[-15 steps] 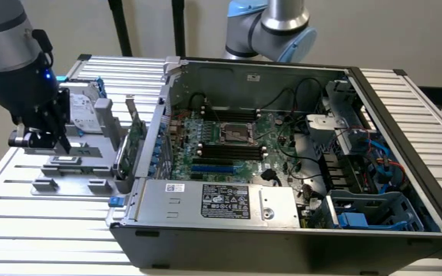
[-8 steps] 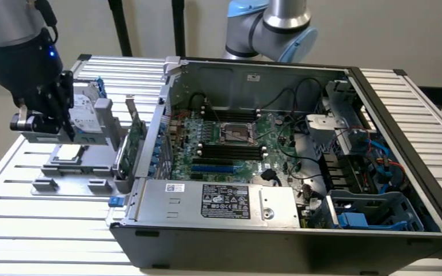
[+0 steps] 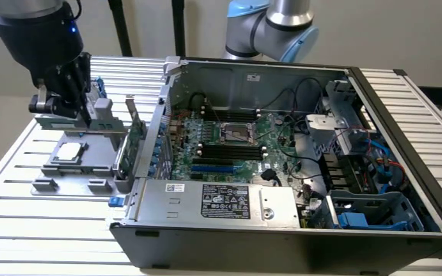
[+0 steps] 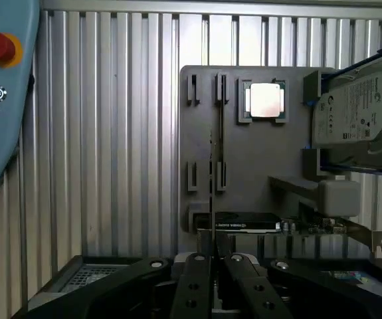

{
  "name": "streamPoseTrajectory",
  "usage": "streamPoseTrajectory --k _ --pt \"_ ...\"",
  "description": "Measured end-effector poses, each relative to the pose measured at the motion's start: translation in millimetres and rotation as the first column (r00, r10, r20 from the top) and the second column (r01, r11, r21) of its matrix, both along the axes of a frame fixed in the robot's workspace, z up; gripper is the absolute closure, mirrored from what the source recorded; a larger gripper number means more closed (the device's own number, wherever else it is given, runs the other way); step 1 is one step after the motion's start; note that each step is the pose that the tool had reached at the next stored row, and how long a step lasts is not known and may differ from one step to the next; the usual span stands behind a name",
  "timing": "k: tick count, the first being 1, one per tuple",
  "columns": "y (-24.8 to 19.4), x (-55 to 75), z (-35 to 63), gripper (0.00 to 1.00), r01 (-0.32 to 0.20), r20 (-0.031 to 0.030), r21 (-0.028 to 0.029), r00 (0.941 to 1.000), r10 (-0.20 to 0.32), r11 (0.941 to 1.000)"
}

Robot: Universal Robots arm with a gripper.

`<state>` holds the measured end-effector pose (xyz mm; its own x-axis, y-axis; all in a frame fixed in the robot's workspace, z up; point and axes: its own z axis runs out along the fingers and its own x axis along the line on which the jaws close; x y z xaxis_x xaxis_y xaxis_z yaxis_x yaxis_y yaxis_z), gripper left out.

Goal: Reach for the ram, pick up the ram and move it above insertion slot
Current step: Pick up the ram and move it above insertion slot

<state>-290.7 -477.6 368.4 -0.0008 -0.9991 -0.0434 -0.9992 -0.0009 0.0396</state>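
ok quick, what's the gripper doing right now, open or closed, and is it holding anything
Gripper: closed on the ram, a long thin green circuit-board stick seen edge-on between its fingers, over the grey parts tray.

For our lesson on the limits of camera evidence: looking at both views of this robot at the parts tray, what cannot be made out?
1. The ram: the wrist view sees it edge-on, so its chips are hidden.
2. Whether the ram is clear of the grey tray: in the exterior view the gripper covers it.
3. The hard drive: cut off by the wrist view's edge.
4. The power supply label: exterior view, print too small.
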Motion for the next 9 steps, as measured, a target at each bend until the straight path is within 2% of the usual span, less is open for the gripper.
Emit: streamPoseTrajectory --k 4,9 --pt "0.0 18.4 12.0 0.87 0.000 -0.0011 0.0100 1.0000 0.000 1.0000" --pt "0.0 41.0 18.5 0.87 0.000 -0.0014 0.0263 1.0000 0.000 0.9997"
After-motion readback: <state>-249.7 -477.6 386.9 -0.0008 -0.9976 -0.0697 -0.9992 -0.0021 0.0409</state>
